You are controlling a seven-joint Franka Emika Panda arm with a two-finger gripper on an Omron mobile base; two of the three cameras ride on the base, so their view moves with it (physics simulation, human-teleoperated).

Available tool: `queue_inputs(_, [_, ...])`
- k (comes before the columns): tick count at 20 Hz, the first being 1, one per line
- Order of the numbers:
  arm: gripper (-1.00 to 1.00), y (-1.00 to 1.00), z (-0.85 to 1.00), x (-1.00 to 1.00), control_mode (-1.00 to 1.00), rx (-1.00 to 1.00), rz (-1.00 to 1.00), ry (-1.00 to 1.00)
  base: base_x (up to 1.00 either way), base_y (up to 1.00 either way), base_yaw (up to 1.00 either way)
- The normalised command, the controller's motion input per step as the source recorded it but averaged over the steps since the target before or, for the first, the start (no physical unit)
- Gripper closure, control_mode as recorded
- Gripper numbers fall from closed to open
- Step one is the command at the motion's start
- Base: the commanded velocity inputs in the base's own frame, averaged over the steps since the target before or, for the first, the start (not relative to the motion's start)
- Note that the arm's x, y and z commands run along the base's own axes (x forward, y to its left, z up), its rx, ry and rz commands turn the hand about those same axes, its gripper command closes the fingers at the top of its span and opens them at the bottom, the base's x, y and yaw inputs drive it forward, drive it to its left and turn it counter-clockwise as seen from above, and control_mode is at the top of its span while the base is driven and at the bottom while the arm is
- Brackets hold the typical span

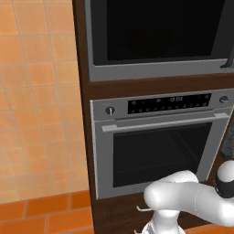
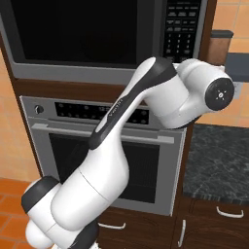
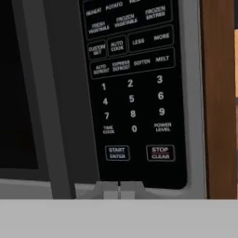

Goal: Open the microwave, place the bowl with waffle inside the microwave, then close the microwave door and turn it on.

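Gripper (image 3: pixel 119 189): you see its two finger tips pressed together at the bottom of the hand view, no gap between them and nothing held.
Jaws to target: the tips sit just in front of the lower edge of the microwave's keypad (image 3: pixel 132 93), below the START ENTER key (image 3: pixel 117 153), which is slightly left of them; STOP CLEAR (image 3: pixel 160 152) lies up and to the right. You cannot tell whether the tips touch the panel.
Arm (image 2: pixel 112 155): in the right base view it rises from the lower left and bends up towards the keypad, covering part of the oven front.
Oven (image 1: pixel 160 141): nearer the floor, below the microwave, with a knob at each end of a display strip and a bar handle; the display characters are too blurred for you to read.
Microwave (image 1: pixel 157 36): built in above the oven in the wooden column; its top is cut off in both base views.
Microwave door (image 2: pixel 82 31): shut, a black glass panel left of the keypad; what is behind the glass is too dark to make out.
Readable writing: digits 0 to 9, TIME COOK, POWER LEVEL, AUTO COOK, LESS, MORE, MELT, SOFTEN, POTATO; the top rows are cut off.
Counter (image 2: pixel 216 160): dark speckled top right of the column, with drawers beneath.
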Motion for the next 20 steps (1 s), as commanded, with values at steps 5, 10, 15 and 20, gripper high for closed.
queue_inputs(5, [1.00,0.04,0.00,0.01,-1.00,0.00,0.00,0.00,0.00,0.00,0.00])
queue_inputs(10, [1.00,0.20,0.00,0.22,-1.00,-0.01,0.00,0.00,0.00,0.00,0.00])
queue_inputs(15, [1.00,0.01,0.00,0.23,-1.00,0.00,0.00,0.00,0.00,0.00,0.00])
queue_inputs(20, [1.00,0.02,0.00,0.07,-1.00,0.00,-0.01,0.00,0.00,0.00,0.00])
